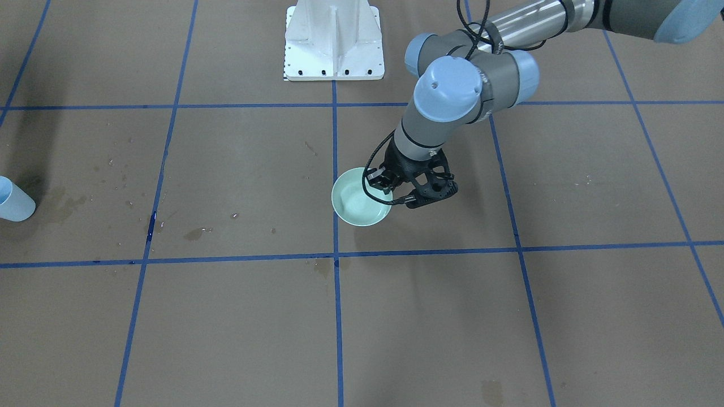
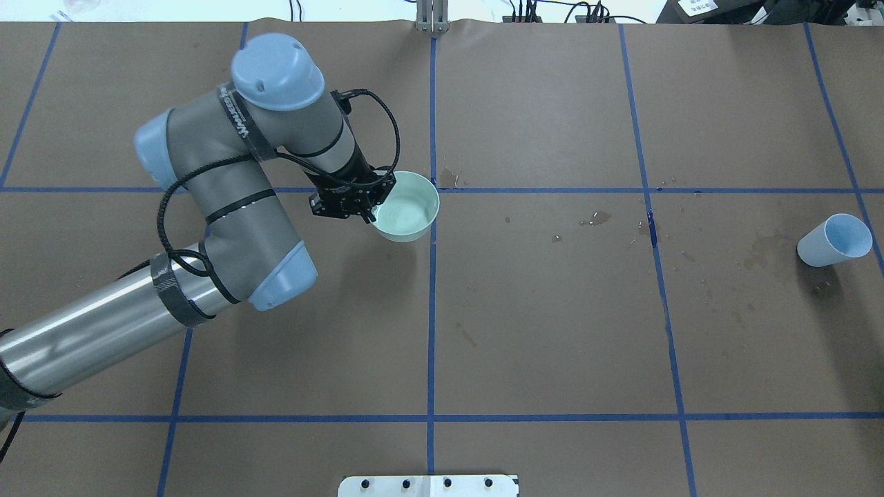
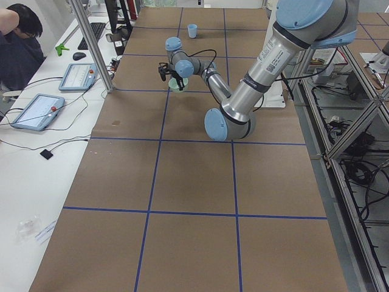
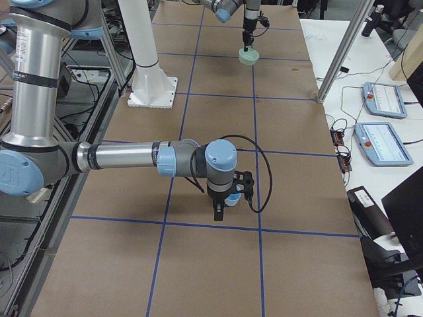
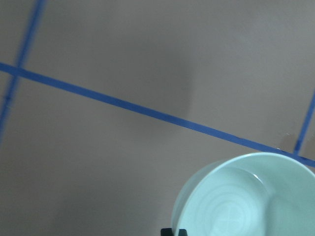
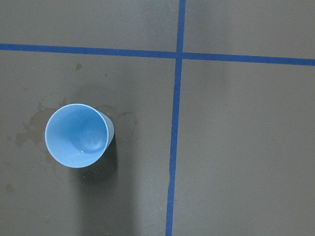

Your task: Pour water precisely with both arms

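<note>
My left gripper (image 2: 371, 208) is shut on the near rim of a mint-green bowl (image 2: 409, 208) by the table's centre line. The same grip shows in the front view, gripper (image 1: 378, 186) on bowl (image 1: 356, 203). In the left wrist view the bowl (image 5: 246, 201) fills the lower right, with a black fingertip (image 5: 173, 231) at the bottom edge. A light blue cup (image 6: 76, 135) stands upright below the right wrist camera, far right in the overhead view (image 2: 832, 240). My right gripper (image 4: 225, 202) hangs above the cup; I cannot tell its state. No water is distinguishable.
Dried stain patches (image 2: 760, 252) lie around the cup and along the tape line. The white pedestal (image 1: 334, 39) stands at the robot's side of the table. A person (image 3: 18, 48) sits beside the table's far edge, with tablets (image 3: 36, 109) and cables.
</note>
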Action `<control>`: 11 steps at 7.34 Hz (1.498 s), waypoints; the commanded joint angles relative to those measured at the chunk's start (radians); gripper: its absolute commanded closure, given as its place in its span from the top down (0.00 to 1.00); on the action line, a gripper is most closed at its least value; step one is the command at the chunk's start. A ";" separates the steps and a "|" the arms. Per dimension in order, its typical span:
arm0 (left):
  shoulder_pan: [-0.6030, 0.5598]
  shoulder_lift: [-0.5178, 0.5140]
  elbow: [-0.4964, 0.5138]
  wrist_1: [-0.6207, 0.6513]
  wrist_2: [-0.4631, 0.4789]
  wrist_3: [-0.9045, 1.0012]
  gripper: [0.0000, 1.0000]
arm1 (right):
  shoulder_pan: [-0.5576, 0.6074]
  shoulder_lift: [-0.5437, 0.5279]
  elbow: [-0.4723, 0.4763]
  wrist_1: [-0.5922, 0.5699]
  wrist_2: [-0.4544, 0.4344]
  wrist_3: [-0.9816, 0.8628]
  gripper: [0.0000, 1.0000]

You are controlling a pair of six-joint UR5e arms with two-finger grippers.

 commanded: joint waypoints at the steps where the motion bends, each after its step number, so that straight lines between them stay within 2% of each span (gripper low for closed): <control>1: 0.046 -0.050 0.119 -0.103 0.034 -0.056 0.00 | 0.000 0.002 0.001 -0.001 0.009 0.000 1.00; 3: 0.078 -0.056 0.133 -0.109 0.080 -0.059 0.00 | 0.000 0.005 0.002 -0.001 0.011 0.000 1.00; 4: 0.078 -0.056 0.133 -0.117 0.081 -0.058 0.03 | 0.000 0.005 0.004 -0.001 0.012 0.000 1.00; 5: 0.078 -0.056 0.132 -0.117 0.080 -0.053 0.87 | 0.000 0.005 0.004 -0.002 0.008 0.000 1.00; 6: 0.072 -0.055 0.112 -0.112 0.080 -0.051 1.00 | 0.000 0.007 0.005 -0.005 0.009 0.000 1.00; 8: 0.023 -0.050 0.060 -0.096 0.063 -0.044 1.00 | -0.005 0.044 0.007 -0.013 -0.006 0.000 1.00; 9: -0.035 -0.047 0.029 -0.051 0.008 -0.042 1.00 | -0.023 0.051 0.042 -0.014 -0.018 0.002 1.00; 11: -0.092 -0.023 -0.034 0.015 -0.038 0.019 1.00 | -0.031 0.058 0.115 -0.124 -0.014 0.034 1.00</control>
